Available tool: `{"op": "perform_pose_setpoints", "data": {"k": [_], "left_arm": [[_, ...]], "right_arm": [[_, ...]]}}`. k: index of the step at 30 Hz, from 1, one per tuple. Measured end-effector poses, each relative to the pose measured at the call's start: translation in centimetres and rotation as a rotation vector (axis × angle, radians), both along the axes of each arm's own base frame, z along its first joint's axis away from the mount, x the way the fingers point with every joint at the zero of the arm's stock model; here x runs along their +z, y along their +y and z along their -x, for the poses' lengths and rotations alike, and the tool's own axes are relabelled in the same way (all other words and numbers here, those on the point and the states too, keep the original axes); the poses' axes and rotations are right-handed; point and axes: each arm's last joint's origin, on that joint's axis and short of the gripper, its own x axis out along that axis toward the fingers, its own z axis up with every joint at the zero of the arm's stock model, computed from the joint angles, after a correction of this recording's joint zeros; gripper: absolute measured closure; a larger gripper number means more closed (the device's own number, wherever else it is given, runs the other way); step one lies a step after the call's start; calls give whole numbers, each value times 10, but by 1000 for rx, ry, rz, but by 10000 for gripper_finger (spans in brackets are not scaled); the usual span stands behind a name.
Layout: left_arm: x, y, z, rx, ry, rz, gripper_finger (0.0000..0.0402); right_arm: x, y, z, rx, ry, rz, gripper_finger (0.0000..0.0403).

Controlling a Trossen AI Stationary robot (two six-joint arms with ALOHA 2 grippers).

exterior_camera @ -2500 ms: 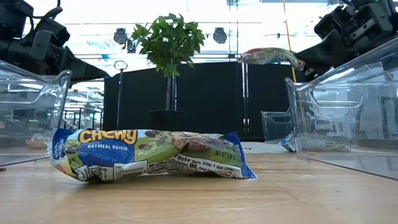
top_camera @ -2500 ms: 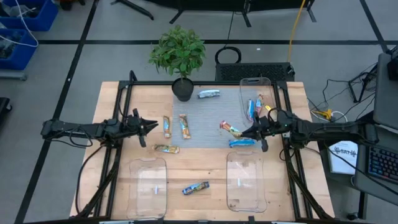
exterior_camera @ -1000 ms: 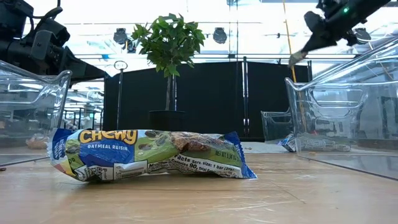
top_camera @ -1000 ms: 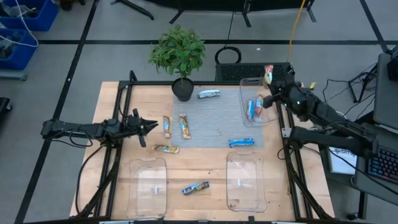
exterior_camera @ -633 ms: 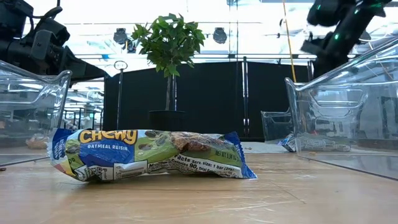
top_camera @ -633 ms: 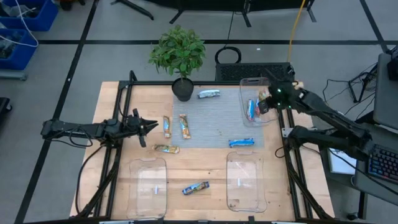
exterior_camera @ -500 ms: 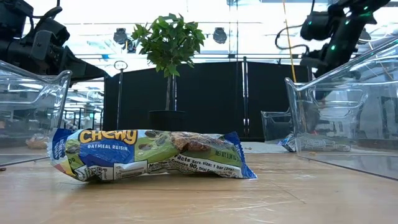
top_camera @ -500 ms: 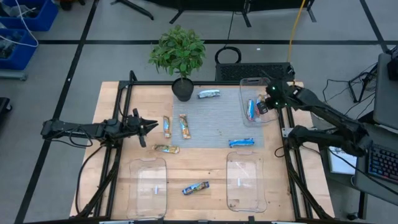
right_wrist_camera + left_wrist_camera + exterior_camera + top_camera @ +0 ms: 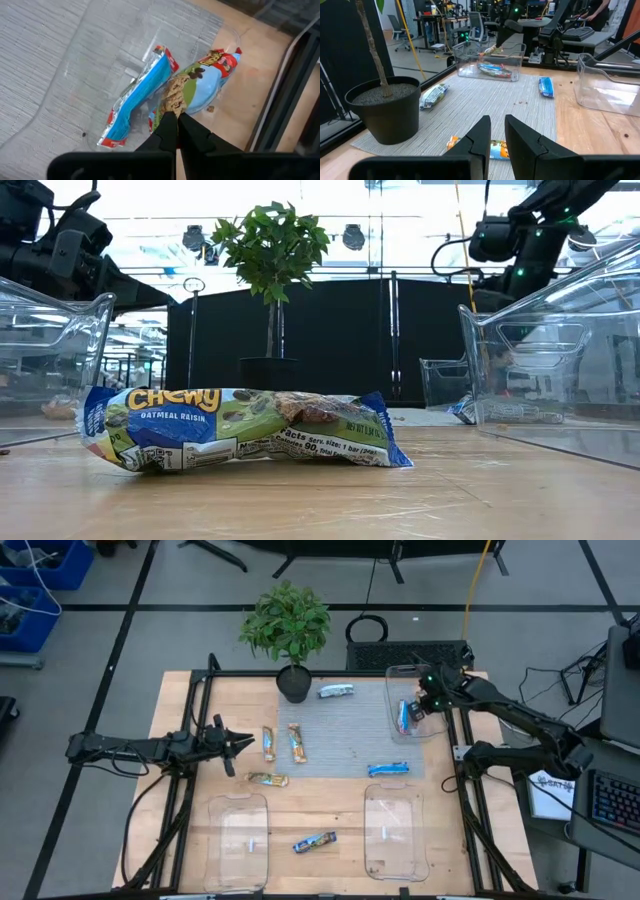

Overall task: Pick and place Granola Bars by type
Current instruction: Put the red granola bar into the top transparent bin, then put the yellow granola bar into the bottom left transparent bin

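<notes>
My right gripper (image 9: 421,709) hangs over the clear tray (image 9: 414,730) at the table's far right, shut on a granola bar (image 9: 205,80) in a green, blue and red wrapper. A blue bar (image 9: 137,102) lies in that tray. In the left wrist view the held bar (image 9: 491,50) hangs at the tray's rim. Loose bars lie on and beside the grey mat: a silver-blue one (image 9: 336,691), two orange ones (image 9: 268,743) (image 9: 297,743), a gold one (image 9: 268,779) and a blue one (image 9: 388,769). My left gripper (image 9: 497,131) waits at the table's left, level, open by a narrow gap. My right gripper pinches the near end of the bar's wrapper (image 9: 173,100) between its two fingers, which slant down from above. The bar reaches away beyond the fingertips, over the tray. Whether its free end (image 9: 225,61) touches the tray's floor, I cannot tell.
Two clear trays stand near the front edge, left (image 9: 238,840) and right (image 9: 395,835), with another bar (image 9: 314,841) between them. A potted plant (image 9: 288,630) stands at the mat's far edge. Black frame rails (image 9: 195,730) run along both sides.
My right gripper has carried the bar from over the mat toward the table's far edge and down over the tray, tipping from nearly level to steeply downward. It has stayed shut on the bar.
</notes>
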Motion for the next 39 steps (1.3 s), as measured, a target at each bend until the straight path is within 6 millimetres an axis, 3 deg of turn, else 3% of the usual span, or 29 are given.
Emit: {"op": "perform_pose_setpoints", "data": {"k": [6, 20, 25, 30, 34, 39], "left_arm": [[0, 0, 0, 0, 1, 3, 339], [0, 0, 0, 0, 0, 10, 339], [0, 0, 0, 0, 1, 10, 339], [0, 0, 0, 1, 1, 9, 339], [0, 0, 0, 1, 2, 9, 339], [-1, 0, 0, 0, 3, 8, 339]], "right_arm": [[0, 0, 0, -20, -9, -6, 381], [11, 2, 2, -1, -69, 73, 256], [26, 9, -4, 84, -195, 169, 242], [37, 28, -18, 351, -474, 269, 245], [23, 47, -20, 517, -664, 379, 251], [-23, 68, -12, 594, -869, 457, 249]]}}
